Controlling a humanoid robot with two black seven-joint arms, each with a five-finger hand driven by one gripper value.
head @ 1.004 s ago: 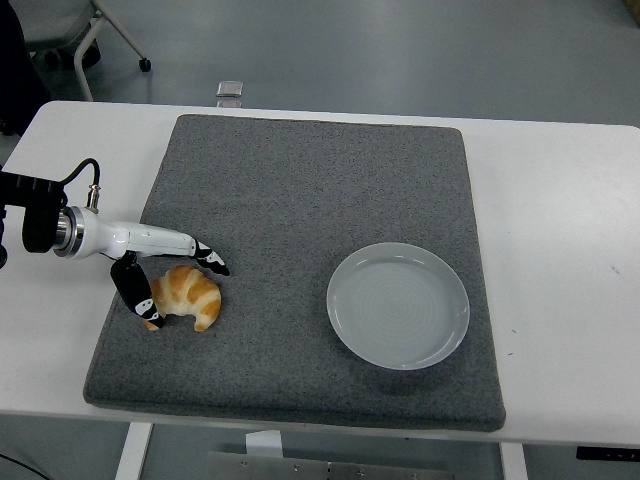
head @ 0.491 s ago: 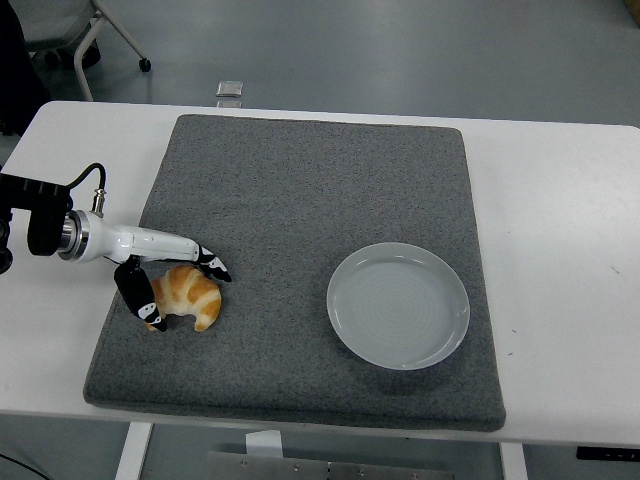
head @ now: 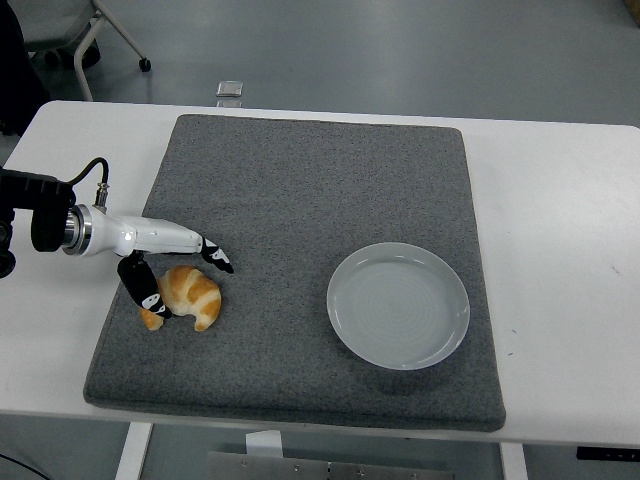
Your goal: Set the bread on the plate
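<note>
A golden croissant [head: 192,297] lies on the grey mat [head: 320,190] at its near left. My left hand [head: 190,284] reaches in from the left edge and straddles the croissant. One fingertip [head: 217,256] is just beyond the croissant's far side and another [head: 153,302] rests at its left end. The fingers are spread and do not close on it. An empty white plate [head: 398,305] sits on the mat to the right, well apart from the hand. The right arm is out of view.
The mat covers most of the white table [head: 560,220]. A small grey object [head: 230,90] lies at the table's far edge. Chair legs [head: 110,35] stand on the floor at the top left.
The left hand has shifted slightly away from me over the croissant, uncovering its left end. The croissant and plate have not moved.
</note>
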